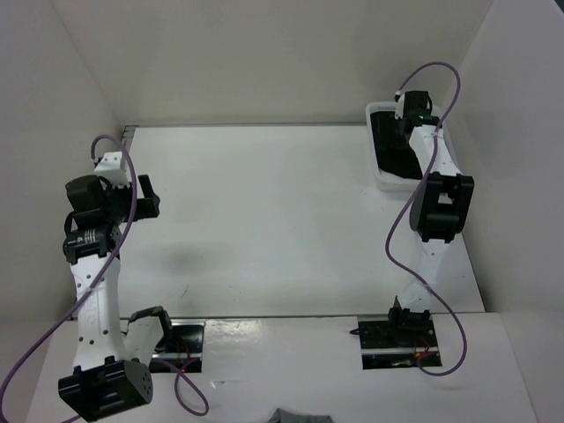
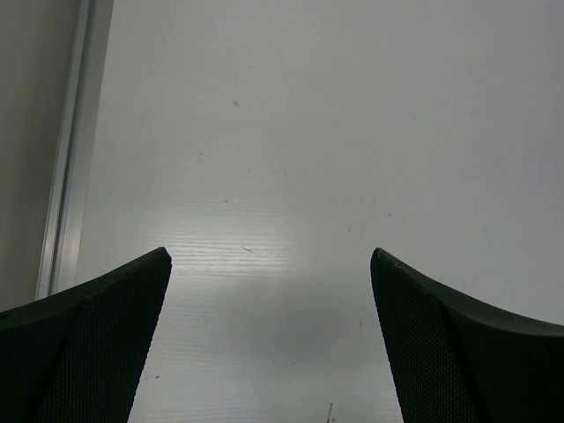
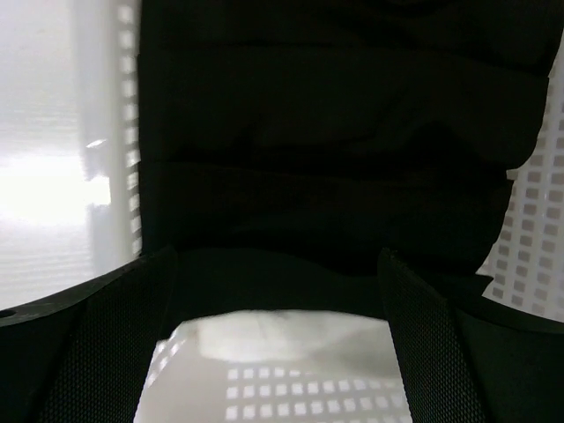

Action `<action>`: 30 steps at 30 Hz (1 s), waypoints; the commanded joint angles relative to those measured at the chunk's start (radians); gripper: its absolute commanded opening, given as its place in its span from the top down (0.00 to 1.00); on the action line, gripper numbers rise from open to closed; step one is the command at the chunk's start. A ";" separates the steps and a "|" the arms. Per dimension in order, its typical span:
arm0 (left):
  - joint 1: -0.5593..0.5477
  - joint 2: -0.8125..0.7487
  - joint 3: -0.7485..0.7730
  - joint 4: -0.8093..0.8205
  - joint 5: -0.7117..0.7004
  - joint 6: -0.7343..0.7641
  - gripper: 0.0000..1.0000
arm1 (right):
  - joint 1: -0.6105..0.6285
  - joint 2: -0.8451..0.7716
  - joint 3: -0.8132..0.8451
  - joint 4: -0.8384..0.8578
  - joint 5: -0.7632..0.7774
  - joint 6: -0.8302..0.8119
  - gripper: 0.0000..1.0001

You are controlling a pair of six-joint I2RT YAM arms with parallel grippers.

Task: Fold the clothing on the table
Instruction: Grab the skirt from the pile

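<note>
Right pincer (image 3: pixel 275 256) wide over clothing (image 3: pixel 335 159) in mesh basket (image 3: pixel 529 220), folds clear only from wrist, left pincer (image 2: pixel 269 251) wide above table (image 2: pixel 308 132).

Black clothing (image 3: pixel 335 132), bunched in horizontal folds, lying directly ahead of and under the wide-spread right claw (image 3: pixel 278 264); white matte table (image 2: pixel 308 132), flat, faintly scuffed, beneath the spread left claw (image 2: pixel 269 257).

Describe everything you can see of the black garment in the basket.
The black garment is matte dark fabric lying in soft horizontal folds, bunched inside the white mesh basket at the far right corner of the table, not yet spread out. The open right gripper hangs over it; contact cannot be told.
</note>
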 commanded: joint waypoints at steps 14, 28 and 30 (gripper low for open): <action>0.004 0.023 -0.002 0.018 0.005 0.017 0.00 | -0.106 0.274 0.210 -0.102 -0.087 0.021 0.44; 0.004 0.005 -0.002 0.018 0.014 0.017 0.00 | -0.051 -0.037 0.420 -0.316 -0.297 0.009 1.00; 0.004 0.005 -0.002 0.018 0.014 0.017 0.00 | -0.030 -0.077 0.579 -0.373 -0.323 0.019 1.00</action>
